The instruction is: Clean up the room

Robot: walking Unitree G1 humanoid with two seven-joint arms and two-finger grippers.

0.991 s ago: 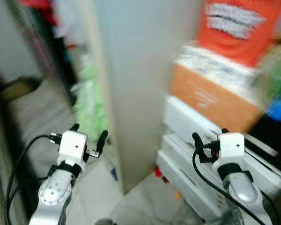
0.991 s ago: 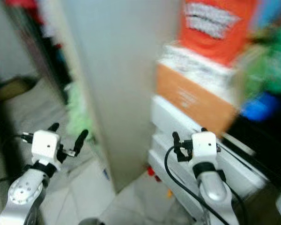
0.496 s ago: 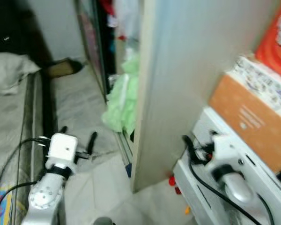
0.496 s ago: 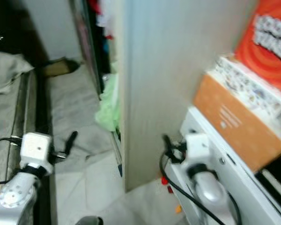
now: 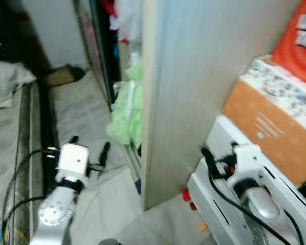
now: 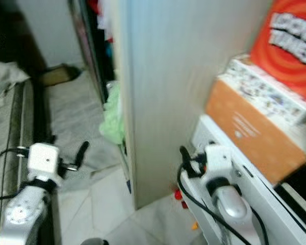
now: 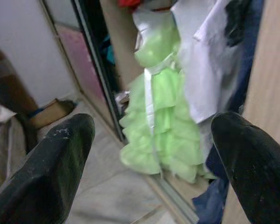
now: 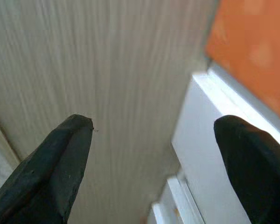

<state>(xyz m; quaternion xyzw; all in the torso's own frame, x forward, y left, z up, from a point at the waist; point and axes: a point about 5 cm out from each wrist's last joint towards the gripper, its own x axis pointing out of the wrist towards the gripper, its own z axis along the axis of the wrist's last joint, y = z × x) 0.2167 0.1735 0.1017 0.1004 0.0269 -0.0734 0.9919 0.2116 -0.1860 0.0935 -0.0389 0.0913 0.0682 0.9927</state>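
Note:
A light green frilly dress (image 5: 124,113) hangs low in the open wardrobe and bunches at its sliding-door track; in the left wrist view the dress (image 7: 162,125) sits beside a white garment (image 7: 206,56). My left gripper (image 5: 90,145) is held up over the floor short of the dress, open and holding nothing. My right gripper (image 5: 220,153) is raised in front of the wardrobe's pale wood side panel (image 5: 194,87) and the white drawer unit (image 5: 280,178), open with nothing between its fingers (image 8: 60,163).
An orange box (image 5: 265,125), a patterned box and a red-orange box (image 5: 302,35) are stacked on the drawers. Small red bits (image 5: 186,196) lie on the tiles at the panel's foot. A bed (image 5: 10,143) with a pillow (image 5: 5,84) runs along the left, with grey floor tiles beside it.
The whole view has swung left, from the stacked boxes toward the wardrobe opening and bed, so the camera turned. Both grippers remain raised, open and holding nothing.

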